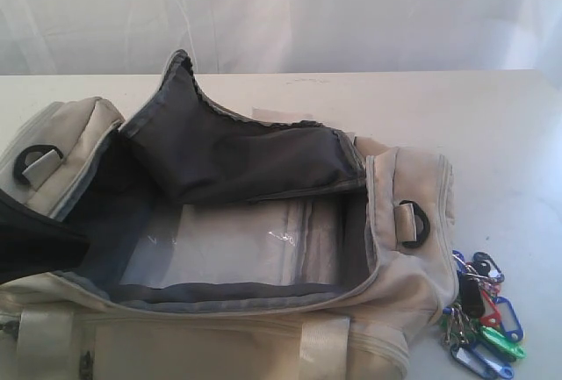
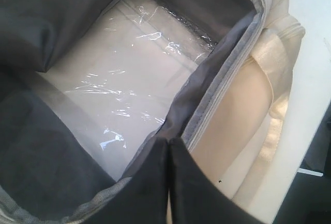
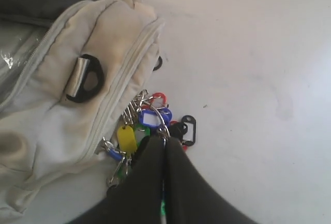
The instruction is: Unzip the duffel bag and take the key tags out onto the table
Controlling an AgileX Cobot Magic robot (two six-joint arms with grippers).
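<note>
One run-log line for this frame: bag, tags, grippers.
duffel bag: unzipped, open | key tags: on table beside bag's end | left gripper: shut at bag's rim | right gripper: shut over key tags

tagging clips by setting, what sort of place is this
Probably a lab or studio test bench, not a home: a broad white tabletop, a white draped cloth backdrop behind it, and just a beige fabric duffel bag and a bunch of coloured plastic key tags set out.
</note>
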